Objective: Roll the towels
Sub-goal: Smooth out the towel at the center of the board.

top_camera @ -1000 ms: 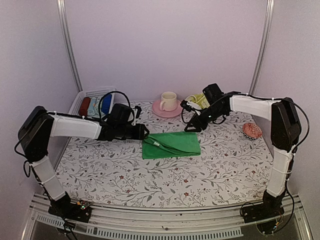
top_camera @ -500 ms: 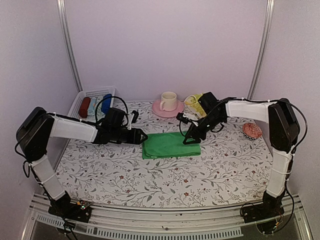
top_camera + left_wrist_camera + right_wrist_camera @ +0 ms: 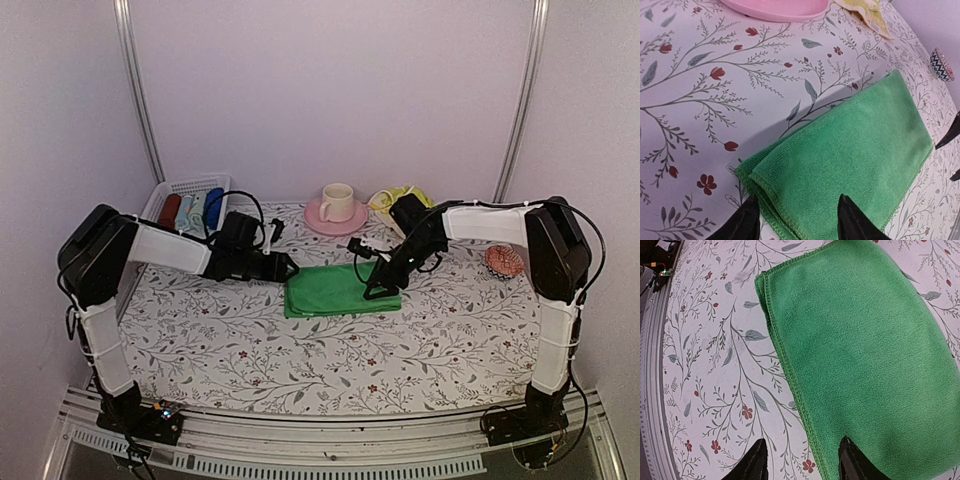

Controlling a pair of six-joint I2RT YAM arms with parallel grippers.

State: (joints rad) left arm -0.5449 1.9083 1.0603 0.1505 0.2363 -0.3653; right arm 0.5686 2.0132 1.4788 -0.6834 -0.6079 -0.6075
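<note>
2 towels, 4 cloth rolls (image 3: 190,210), 1 cup (image 3: 337,201), 1 saucer (image 3: 318,216) on a floral worktop (image 3: 300,350).
Green towel (image 3: 340,289) lies folded flat mid-worktop. Left end effector (image 3: 290,267) at its left edge, right end effector (image 3: 372,290) at its right; both have fingers apart, gripping nothing. Yellow towel (image 3: 395,198) crumpled at back beside the saucer. Rolls in white basket (image 3: 190,186), back left. Pale lilac walls.
</note>
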